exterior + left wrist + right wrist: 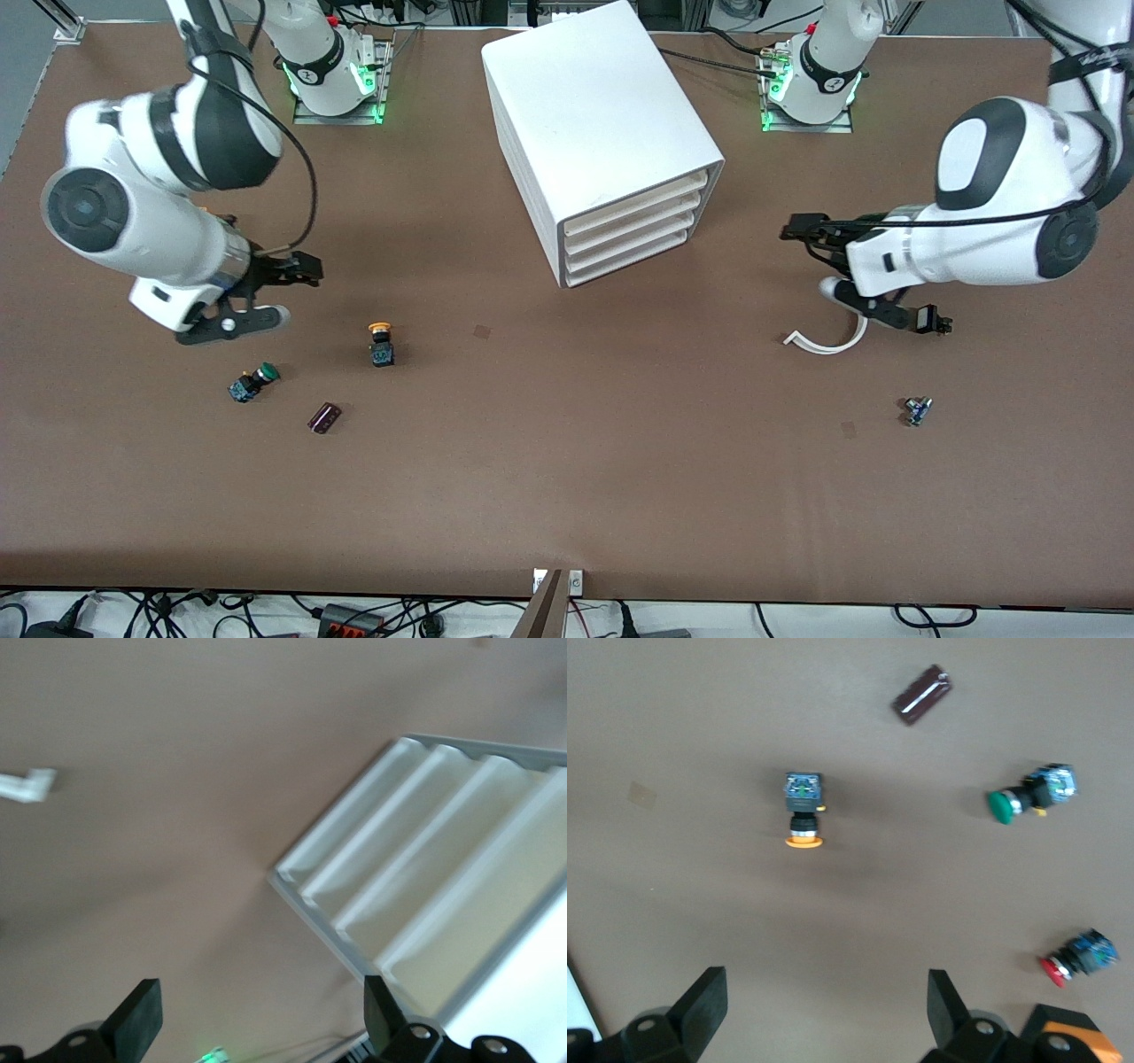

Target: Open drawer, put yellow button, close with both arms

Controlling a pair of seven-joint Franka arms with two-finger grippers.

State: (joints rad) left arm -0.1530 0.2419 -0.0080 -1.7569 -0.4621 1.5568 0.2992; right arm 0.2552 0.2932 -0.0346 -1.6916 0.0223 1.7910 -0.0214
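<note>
The white cabinet [602, 124] stands at the middle of the table, near the robots' bases. Its uppermost drawer [634, 203] is pushed in, level with the three trays below it. The yellow button [382, 343] stands on the table toward the right arm's end, nearer the front camera than the cabinet. It also shows in the right wrist view [803, 811]. My right gripper [299, 268] is open and empty, over the table beside the yellow button. My left gripper [797, 232] is open and empty, toward the left arm's end, pointing at the cabinet's tray fronts [416, 859].
A green-capped button [253, 382] and a dark purple part [325, 417] lie near the yellow button. A red-capped button [1076, 958] shows only in the right wrist view. A white curved strip [828, 341] and a small part [918, 410] lie by the left arm.
</note>
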